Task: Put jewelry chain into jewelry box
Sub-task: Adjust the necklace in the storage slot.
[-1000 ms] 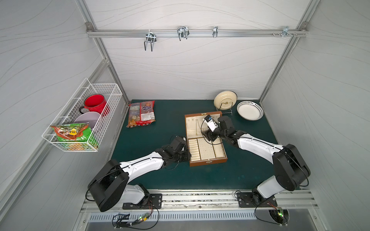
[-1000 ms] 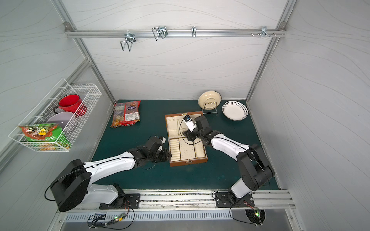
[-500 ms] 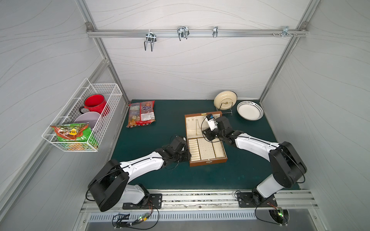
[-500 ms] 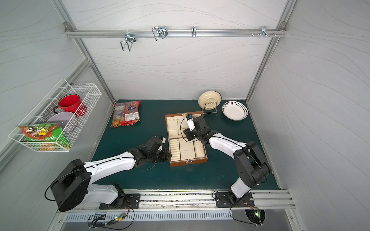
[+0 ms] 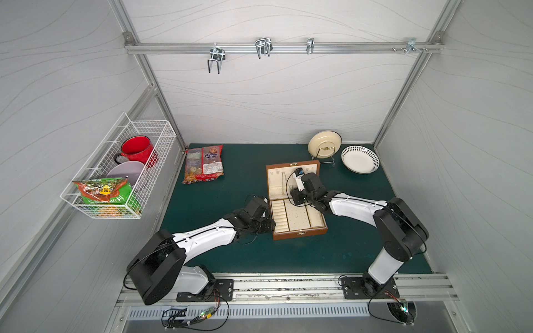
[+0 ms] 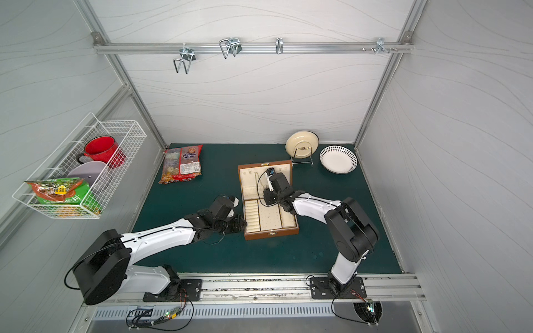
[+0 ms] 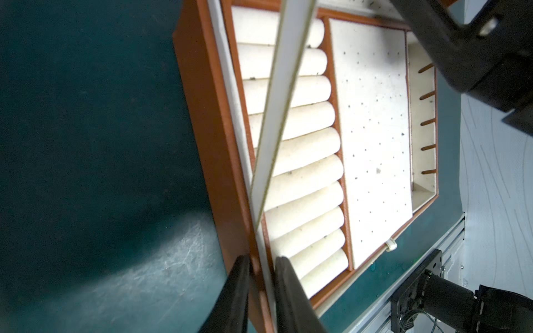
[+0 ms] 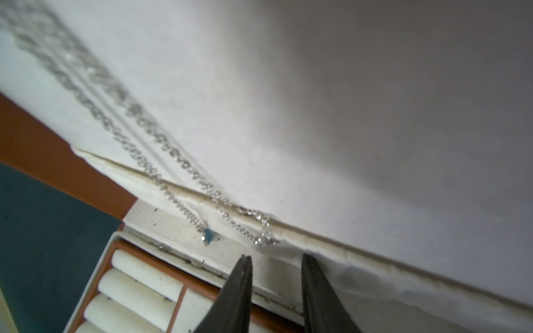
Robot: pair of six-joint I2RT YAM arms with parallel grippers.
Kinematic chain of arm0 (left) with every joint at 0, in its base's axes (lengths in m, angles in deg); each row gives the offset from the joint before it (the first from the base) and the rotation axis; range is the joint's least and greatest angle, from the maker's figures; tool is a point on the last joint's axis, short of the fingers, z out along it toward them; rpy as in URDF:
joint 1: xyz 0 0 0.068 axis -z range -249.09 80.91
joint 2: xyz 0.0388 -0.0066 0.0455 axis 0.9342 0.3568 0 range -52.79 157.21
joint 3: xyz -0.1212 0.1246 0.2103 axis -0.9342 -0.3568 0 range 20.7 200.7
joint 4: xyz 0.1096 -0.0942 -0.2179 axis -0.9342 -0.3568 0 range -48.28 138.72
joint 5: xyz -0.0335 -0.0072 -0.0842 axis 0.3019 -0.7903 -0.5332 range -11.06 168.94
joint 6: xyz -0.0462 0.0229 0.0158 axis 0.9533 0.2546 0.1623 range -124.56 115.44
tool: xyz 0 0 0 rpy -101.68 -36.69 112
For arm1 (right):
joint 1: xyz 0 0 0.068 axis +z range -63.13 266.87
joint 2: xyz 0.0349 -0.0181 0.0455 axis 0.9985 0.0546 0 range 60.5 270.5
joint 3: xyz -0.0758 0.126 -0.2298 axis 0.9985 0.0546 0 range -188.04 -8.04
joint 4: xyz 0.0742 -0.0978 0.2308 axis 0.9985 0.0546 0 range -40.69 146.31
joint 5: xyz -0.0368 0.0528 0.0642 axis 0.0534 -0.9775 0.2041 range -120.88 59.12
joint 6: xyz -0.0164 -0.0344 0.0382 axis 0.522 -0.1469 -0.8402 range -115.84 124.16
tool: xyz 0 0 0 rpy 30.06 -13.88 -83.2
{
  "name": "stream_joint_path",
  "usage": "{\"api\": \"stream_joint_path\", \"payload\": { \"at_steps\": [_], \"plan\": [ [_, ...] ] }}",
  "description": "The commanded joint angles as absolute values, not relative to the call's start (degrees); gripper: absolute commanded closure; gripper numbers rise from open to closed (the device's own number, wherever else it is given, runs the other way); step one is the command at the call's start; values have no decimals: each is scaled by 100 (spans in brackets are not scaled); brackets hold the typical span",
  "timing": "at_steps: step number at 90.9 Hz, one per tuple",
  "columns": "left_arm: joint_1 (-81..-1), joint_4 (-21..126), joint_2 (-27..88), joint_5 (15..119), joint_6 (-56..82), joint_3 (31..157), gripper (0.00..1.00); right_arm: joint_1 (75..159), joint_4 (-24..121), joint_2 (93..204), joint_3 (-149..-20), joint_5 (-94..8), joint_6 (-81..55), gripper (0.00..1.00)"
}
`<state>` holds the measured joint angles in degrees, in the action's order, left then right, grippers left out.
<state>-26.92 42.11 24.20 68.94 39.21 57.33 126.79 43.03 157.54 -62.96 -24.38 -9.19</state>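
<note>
Your right arm [image 5: 354, 209] has swung its elbow in toward the middle of the table since a second ago, and its fingers have drawn closer together. The wrist has barely shifted in front of the open lid [image 5: 277, 181], and the left arm [image 5: 202, 239] has not moved. Look at the right gripper [image 8: 275, 256] in its wrist view: the fingers [image 8: 239, 288] stand a little apart with only cream lining between them, pinching nothing. Just past their tips the jewelry chain [image 8: 181, 161] lies in two strands against the inside of the lid. Its lower end, with a small blue stone, reaches the seam where lid meets base, close to the fingers but not touching them. Your left gripper [image 7: 261, 259] is pressed onto the side wall of the jewelry box [image 5: 300, 233], one finger outside the rim and one inside, near the front corner beside the ring rolls [image 7: 311, 141].

For room, the green mat [image 5: 230, 187] is open to the left of the box as far as the snack bag [image 5: 204, 164], and in front of the box toward the rail [image 5: 288, 288]. Behind the lid you have less: the plate on its stand [image 5: 324, 143] sits just beside the lid's far right corner, with the patterned bowl [image 5: 360, 159] near it. Your right forearm crosses over the base's right edge
</note>
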Motion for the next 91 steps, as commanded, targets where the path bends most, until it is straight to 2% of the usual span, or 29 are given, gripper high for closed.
{"api": "stream_joint_path", "payload": {
  "at_steps": [1, 24, 45, 80, 91],
  "plan": [
    [-2664, 4181, 2578, 6839, 3885, 5779, 80, 12758, 3965, 15839, -6466, -2154, -1064, 76],
    [-2657, 4189, 2552, 6848, 3896, 5753, 80, 12858, 3773, 15669, -6424, -2034, -1021, 91],
    [-2663, 4234, 2560, 6830, 3925, 5734, 79, 12864, 3795, 15355, -6463, -1976, -825, 99],
    [-2657, 4237, 2534, 6823, 3948, 5710, 80, 12667, 4076, 15205, -6757, -1940, -624, 100],
    [-2652, 4252, 2534, 6826, 3946, 5709, 80, 12684, 4142, 15157, -6657, -2039, -775, 85]
  ]
}}
